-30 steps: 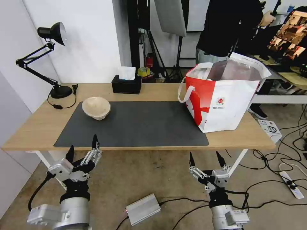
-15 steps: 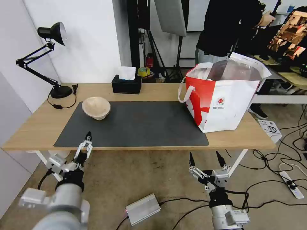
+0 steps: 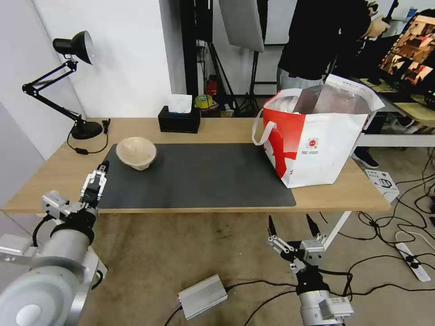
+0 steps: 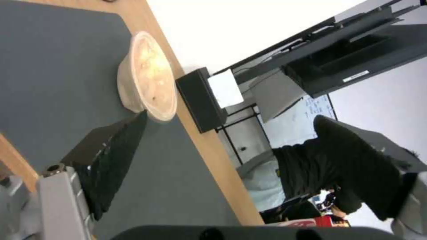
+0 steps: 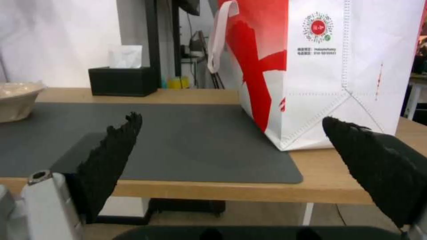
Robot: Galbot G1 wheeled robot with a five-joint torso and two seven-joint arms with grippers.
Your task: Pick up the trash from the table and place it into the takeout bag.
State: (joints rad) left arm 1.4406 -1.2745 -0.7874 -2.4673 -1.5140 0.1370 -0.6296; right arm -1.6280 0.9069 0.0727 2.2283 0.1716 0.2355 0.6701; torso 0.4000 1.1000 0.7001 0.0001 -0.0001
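Note:
A beige pulp bowl (image 3: pixel 136 153) (image 4: pixel 146 76) (image 5: pixel 15 100) stands upright on the dark grey mat (image 3: pixel 195 176), at its far left corner, on the light-wood table (image 3: pixel 217 129). My left gripper (image 3: pixel 99 174) (image 4: pixel 230 116) is open and empty. It hovers over the mat's front left edge, pointing at the bowl, a short way from it. The takeout bag (image 3: pixel 317 145) (image 5: pixel 338 66), white with red panels and a foil lining, stands open at the table's right end. My right gripper (image 3: pixel 290 222) (image 5: pixel 231 118) is open and empty, below the table's front edge, in front of the bag.
A black tissue box (image 3: pixel 179 118) sits at the table's back edge, and a black desk lamp (image 3: pixel 86 130) at the back left corner. On the floor lie a silver box (image 3: pixel 202 296), cables and a power strip (image 3: pixel 414 262). A person stands behind the bag.
My left arm has swung up and to the left, from below the table's front edge to over the mat's front left part. The right arm, bowl and bag have not moved.

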